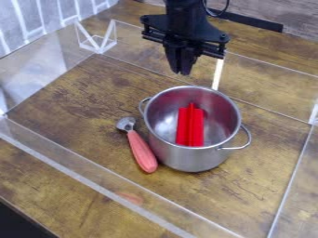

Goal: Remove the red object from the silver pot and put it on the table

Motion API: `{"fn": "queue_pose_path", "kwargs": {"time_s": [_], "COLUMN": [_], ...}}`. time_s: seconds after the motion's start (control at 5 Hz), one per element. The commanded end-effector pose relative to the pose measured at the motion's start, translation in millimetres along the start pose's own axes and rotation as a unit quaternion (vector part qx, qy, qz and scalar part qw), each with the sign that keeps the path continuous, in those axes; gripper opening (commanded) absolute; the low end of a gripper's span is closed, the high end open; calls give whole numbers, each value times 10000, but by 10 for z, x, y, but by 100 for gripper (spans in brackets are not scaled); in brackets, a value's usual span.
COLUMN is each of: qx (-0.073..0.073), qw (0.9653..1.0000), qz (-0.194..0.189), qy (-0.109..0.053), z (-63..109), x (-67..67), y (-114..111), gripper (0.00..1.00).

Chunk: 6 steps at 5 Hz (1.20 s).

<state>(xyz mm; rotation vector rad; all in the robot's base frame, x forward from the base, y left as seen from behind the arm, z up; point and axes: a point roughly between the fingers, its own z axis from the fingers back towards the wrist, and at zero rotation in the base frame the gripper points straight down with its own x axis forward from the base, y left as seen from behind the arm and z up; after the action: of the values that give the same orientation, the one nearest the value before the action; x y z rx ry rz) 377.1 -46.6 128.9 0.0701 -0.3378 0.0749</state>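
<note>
The red object (189, 124) lies on the bottom of the silver pot (187, 160), which stands in the middle of the table (69, 102). My gripper (184, 67) hangs above the pot's far rim and points down. Its dark fingers are drawn together to a narrow tip with nothing between them. It is well clear of the red object and does not touch the pot.
A metal spoon with a salmon handle (143, 151) lies on the table against the pot's left side. Clear acrylic walls (50, 163) run along the table edges. A white wire stand (95, 37) is at the back left.
</note>
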Motion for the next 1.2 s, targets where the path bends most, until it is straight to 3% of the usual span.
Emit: {"fn": "queue_pose_path", "kwargs": {"time_s": [0.0, 1.0], "qx": [-61, -211], "qw": [9993, 9996], "qz": [94, 29], "qy": [-368, 202], "z": [236, -365], "x": [109, -249], "y": [44, -229], "gripper": [100, 100]}}
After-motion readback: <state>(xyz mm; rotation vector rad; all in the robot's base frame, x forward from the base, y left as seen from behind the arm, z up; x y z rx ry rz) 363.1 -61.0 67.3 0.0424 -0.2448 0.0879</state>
